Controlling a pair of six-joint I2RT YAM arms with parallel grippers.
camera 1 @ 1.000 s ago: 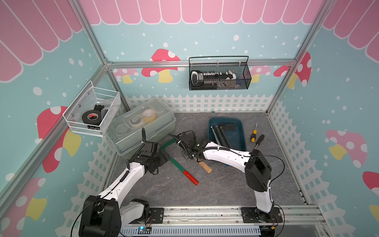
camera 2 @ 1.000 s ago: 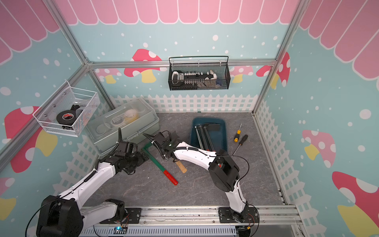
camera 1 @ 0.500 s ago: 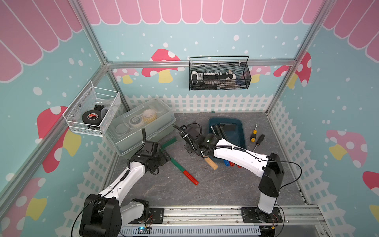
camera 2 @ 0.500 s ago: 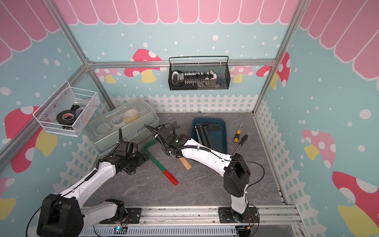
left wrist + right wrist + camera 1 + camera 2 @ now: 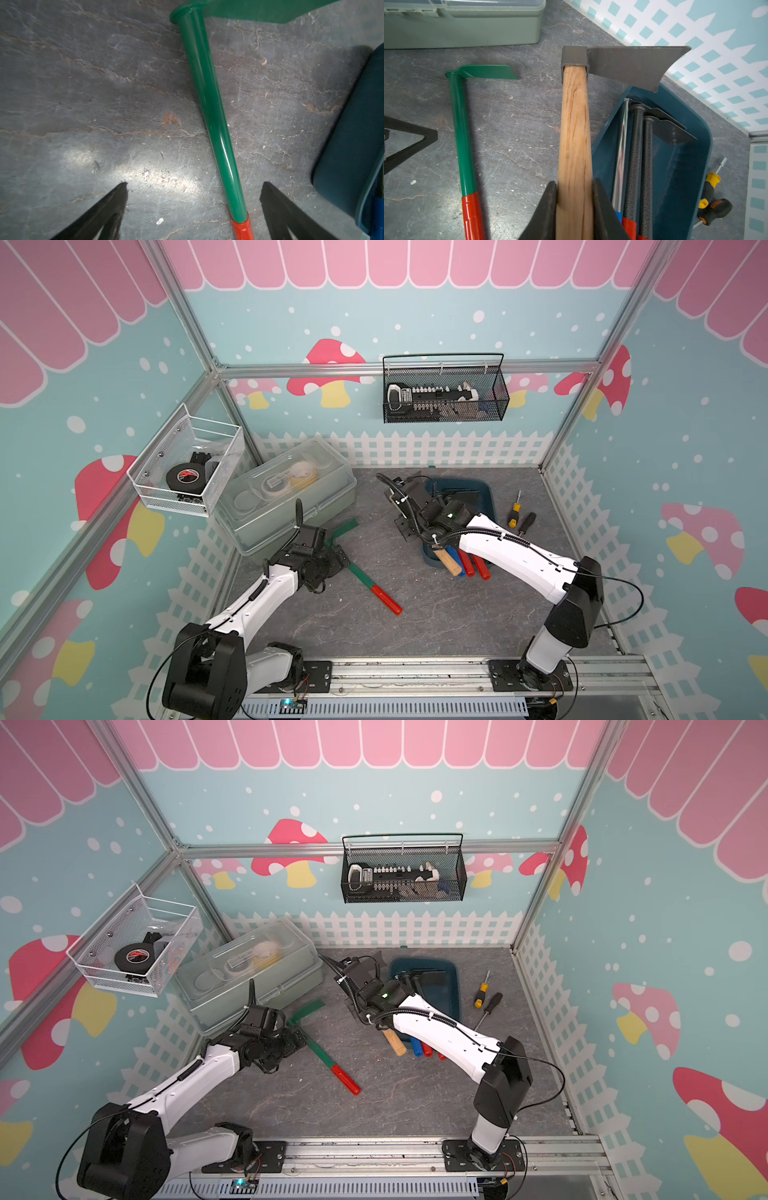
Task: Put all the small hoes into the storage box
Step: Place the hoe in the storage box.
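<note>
In the right wrist view my right gripper (image 5: pixel 574 187) is shut on the pale wooden handle of the small hoe (image 5: pixel 575 124). Its dark metal blade (image 5: pixel 633 64) hangs over the far corner of the teal storage box (image 5: pixel 691 166). In both top views the handle's end (image 5: pixel 449 562) (image 5: pixel 395 1043) sticks out past the box's near left corner. The storage box (image 5: pixel 486 497) holds two red-handled hoes and a chrome rod. My left gripper (image 5: pixel 193 185) stands open low over a green hoe (image 5: pixel 207 93) lying on the floor, its handle between the fingers, untouched.
A clear lidded box (image 5: pixel 286 497) stands at the back left. The green hoe (image 5: pixel 361 576) runs diagonally across the floor's middle. Two screwdrivers (image 5: pixel 521 518) lie right of the storage box. A black wire basket (image 5: pixel 444 393) and a white mesh basket (image 5: pixel 187 468) hang on the walls.
My right arm has carried the wooden-handled hoe from the middle of the floor to the right and back, up to the storage box's left edge. The left arm has stayed put.
</note>
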